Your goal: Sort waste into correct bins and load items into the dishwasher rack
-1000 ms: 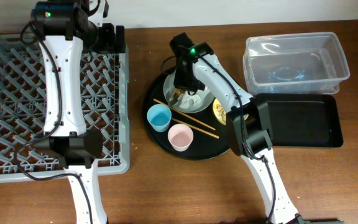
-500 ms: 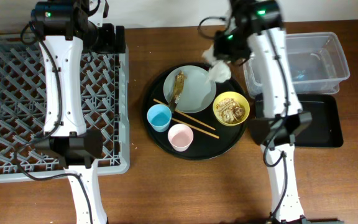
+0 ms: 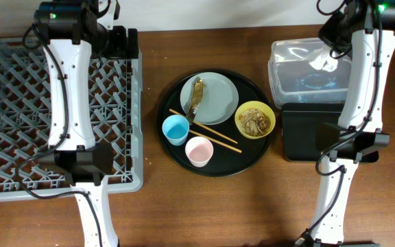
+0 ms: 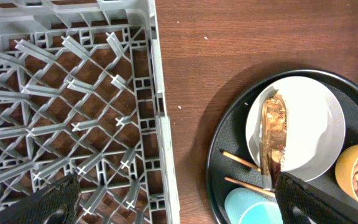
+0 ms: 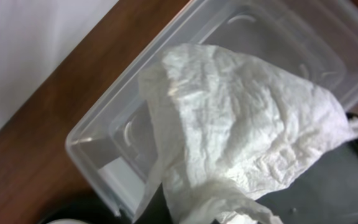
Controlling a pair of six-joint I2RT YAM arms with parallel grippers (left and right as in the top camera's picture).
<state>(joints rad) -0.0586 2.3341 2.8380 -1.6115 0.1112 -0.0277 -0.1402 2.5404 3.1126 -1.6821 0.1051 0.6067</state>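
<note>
My right gripper (image 3: 328,53) is shut on the crumpled white napkin (image 5: 241,130) and holds it over the clear tub (image 3: 300,82); the napkin hides the fingers. The black rectangular tray (image 3: 307,134) lies just in front of the tub. The grey-green plate (image 3: 218,92) carries the brown wrapper (image 4: 272,134). Chopsticks (image 3: 208,130), a yellow bowl (image 3: 255,120) of noodle scraps, a blue cup (image 3: 175,129) and a pink cup (image 3: 199,151) are nearby. My left gripper (image 4: 179,205) hangs open and empty above the right edge of the grey rack (image 3: 19,110).
The plate, bowl, cups and chopsticks all rest on a large round black tray (image 3: 172,92) at the table's middle. Bare brown wood (image 3: 149,103) runs between this tray and the rack. Both arm bases stand near the front edge.
My right arm has swung from the plate to the far right, carrying the napkin to above the clear tub. The left arm has stayed still.
</note>
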